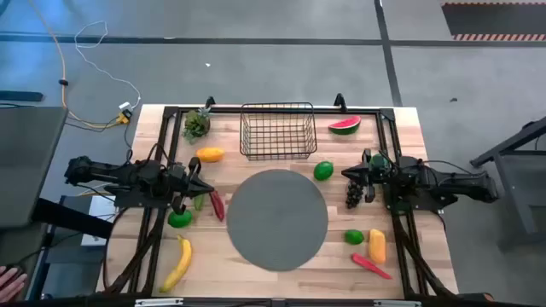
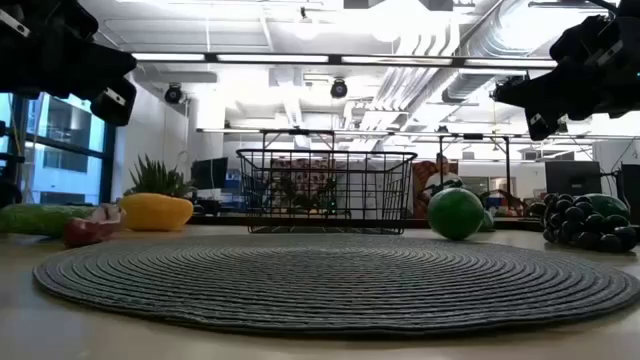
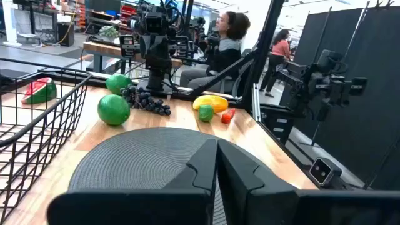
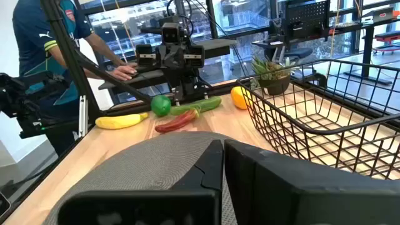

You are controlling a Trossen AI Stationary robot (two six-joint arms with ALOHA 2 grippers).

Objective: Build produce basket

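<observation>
The black wire basket stands at the table's far middle and holds nothing. Produce lies on the wood around it. A watermelon slice, a lime and dark grapes are at the right. An orange-yellow piece, a red chilli, a lime and a banana are at the left. My left gripper hovers shut at the left, above the chilli. My right gripper hovers shut at the right, beside the grapes. Both point toward the table's middle.
A round grey woven mat covers the table's middle. A second lime, a yellow-orange piece and a red chilli lie near the right front. A small green plant stands left of the basket. People show beyond the table.
</observation>
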